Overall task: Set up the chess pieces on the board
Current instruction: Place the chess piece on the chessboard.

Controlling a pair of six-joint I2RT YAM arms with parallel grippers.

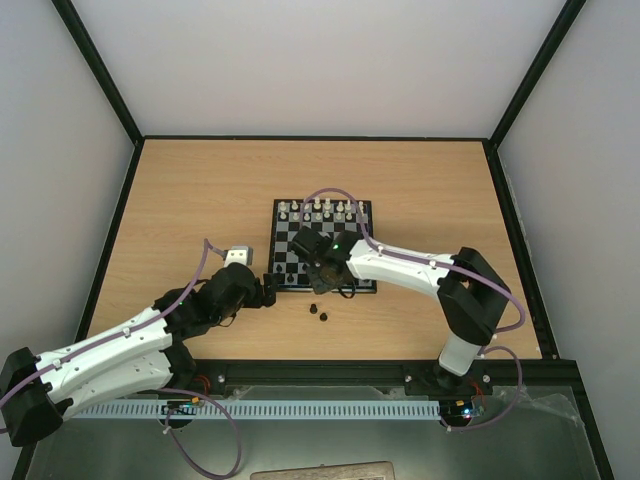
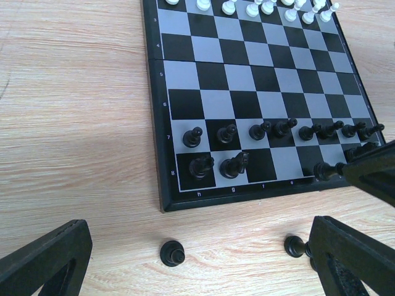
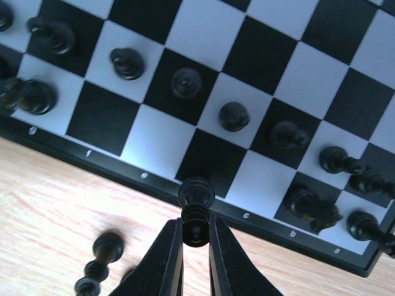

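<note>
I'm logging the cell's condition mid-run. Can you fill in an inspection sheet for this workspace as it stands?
Surface: wooden table, no marks visible.
Job's things: board central; black pieces on its near two rows, back row with gaps; three loose pieces on the table just off the near edge; white pieces along the far side.
Clutter: nothing seen.
Grippers: left gripper open, fingers wide, low beside the board's near edge; right gripper shut on one black piece above the near edge.
Cables: purple cables loop along both arms, one arching over the board.
Surroundings: white walls, black frame posts.
</note>
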